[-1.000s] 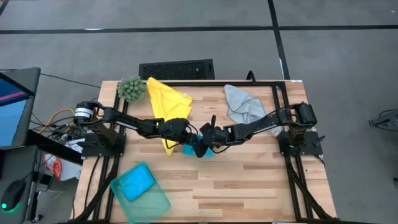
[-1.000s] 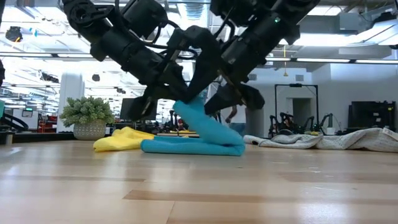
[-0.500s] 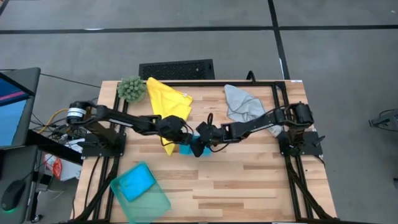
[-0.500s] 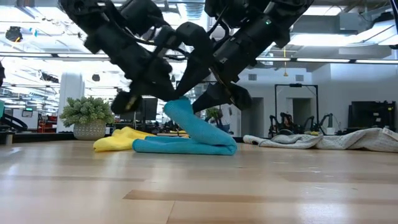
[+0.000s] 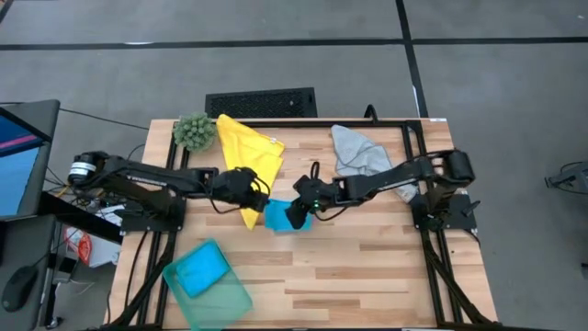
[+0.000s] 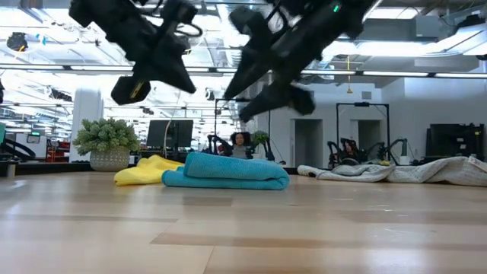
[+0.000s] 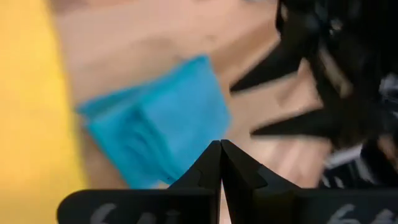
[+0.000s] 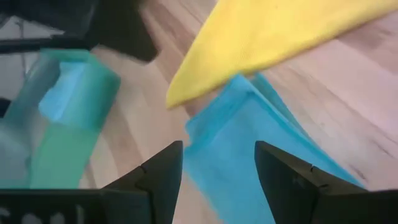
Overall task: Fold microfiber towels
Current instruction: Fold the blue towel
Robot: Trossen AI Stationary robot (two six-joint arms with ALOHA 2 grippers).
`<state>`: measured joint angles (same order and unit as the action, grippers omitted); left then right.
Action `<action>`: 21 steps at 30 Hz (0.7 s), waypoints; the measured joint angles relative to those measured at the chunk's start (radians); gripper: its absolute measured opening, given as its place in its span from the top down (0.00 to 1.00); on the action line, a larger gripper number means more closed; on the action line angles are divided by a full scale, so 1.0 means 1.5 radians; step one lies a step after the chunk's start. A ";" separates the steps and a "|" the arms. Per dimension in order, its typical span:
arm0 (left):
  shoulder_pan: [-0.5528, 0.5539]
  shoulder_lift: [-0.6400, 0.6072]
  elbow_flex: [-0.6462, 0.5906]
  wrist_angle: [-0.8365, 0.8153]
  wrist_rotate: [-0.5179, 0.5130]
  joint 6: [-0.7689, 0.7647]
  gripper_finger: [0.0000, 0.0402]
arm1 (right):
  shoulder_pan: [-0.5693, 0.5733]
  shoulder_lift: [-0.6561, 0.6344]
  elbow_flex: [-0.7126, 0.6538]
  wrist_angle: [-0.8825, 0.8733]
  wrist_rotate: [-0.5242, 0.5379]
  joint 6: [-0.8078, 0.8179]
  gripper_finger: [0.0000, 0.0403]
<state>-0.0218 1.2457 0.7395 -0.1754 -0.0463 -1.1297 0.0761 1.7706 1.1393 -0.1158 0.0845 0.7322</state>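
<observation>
blue towel [image 5: 277,217] lying folded flat, touching yellow towel [image 5: 248,154] | left gripper [image 5: 258,191] hovering, pinched closed, empty; right gripper [image 5: 296,215] hovering, fingers spread, empty

A light wooden plank table [image 5: 367,267] is being shown across the middle of the high view. A small fuzzy green plant ball [image 5: 194,131] is being kept at its upper left corner. A translucent teal plastic bin [image 5: 208,285] is being rested at the lower left edge. A black floor grille [image 5: 261,102] is being seen above the table.
</observation>
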 joint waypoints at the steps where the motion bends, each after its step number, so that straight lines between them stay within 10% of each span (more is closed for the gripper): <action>1: -0.017 0.006 0.000 0.010 -0.002 -0.013 1.00 | 0.000 -0.018 0.001 -0.039 0.000 0.000 0.44; 14: -0.182 0.127 0.000 0.079 -0.133 -0.208 0.98 | 0.083 -0.073 -0.001 -0.320 0.090 0.017 0.44; 21: -0.187 0.219 -0.002 0.135 -0.134 -0.300 0.75 | 0.118 -0.095 -0.002 -0.403 0.109 0.050 0.44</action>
<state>-0.3031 1.5739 0.7372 0.0276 -0.2475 -1.5799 0.2535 1.6287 1.1361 -0.7209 0.2487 0.8068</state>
